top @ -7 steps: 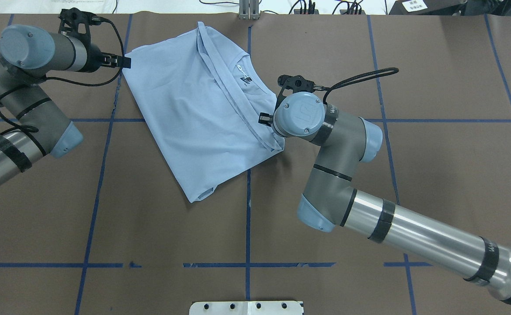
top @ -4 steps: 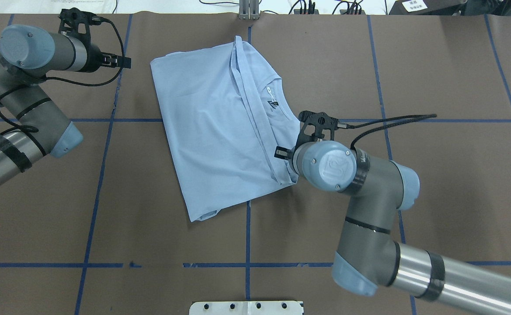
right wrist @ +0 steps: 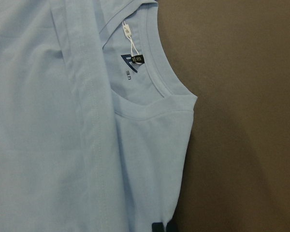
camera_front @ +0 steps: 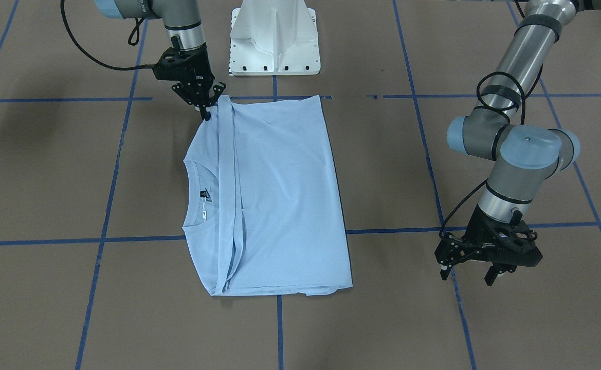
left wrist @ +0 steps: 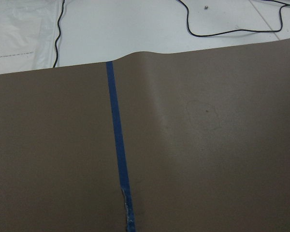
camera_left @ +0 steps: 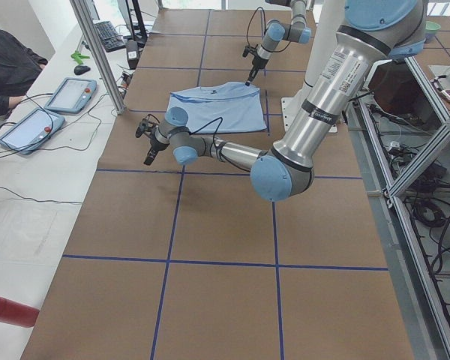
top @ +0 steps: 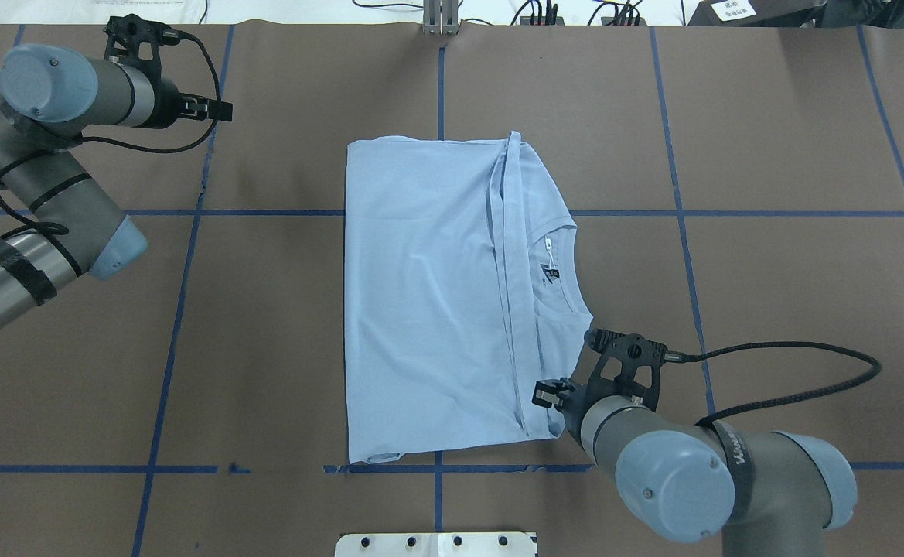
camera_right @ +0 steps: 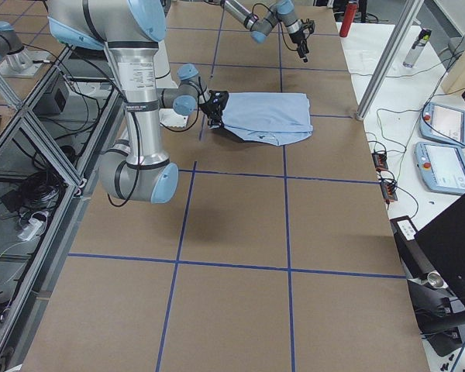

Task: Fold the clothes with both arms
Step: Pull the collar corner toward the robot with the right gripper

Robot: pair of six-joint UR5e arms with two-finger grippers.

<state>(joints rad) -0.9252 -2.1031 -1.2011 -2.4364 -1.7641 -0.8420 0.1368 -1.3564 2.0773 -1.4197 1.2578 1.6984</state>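
— Brown paper with blue tape lines (top: 181,309) covers the table (top: 769,309). Where is the T-shirt (top: 421,294)?

— It lies flat at mid-table as a folded rectangle. The collar and neck label (right wrist: 137,59) face the robot's right, and a long hem band (top: 507,294) lies across the top layer.

— What are the grippers doing?

— The right gripper (camera_front: 208,109) is clamped on the shirt corner nearest the pedestal. The left gripper (camera_front: 467,272) hangs well clear of the cloth with its jaws spread, holding nothing. Its wrist camera shows only table.

— What could go wrong?

— There are three hazards, as I judge them.
1. The cloth is held at one point only, so any sideways pull is likely to swing it about that corner and skew it off the grid.
2. The layers are stacked loose. Lifting the corner may peel the top layer and open the fold along the hem band.
3. A release above the surface may leave that corner curled or bunched.

— What causes them?

— The far side has no second hold.
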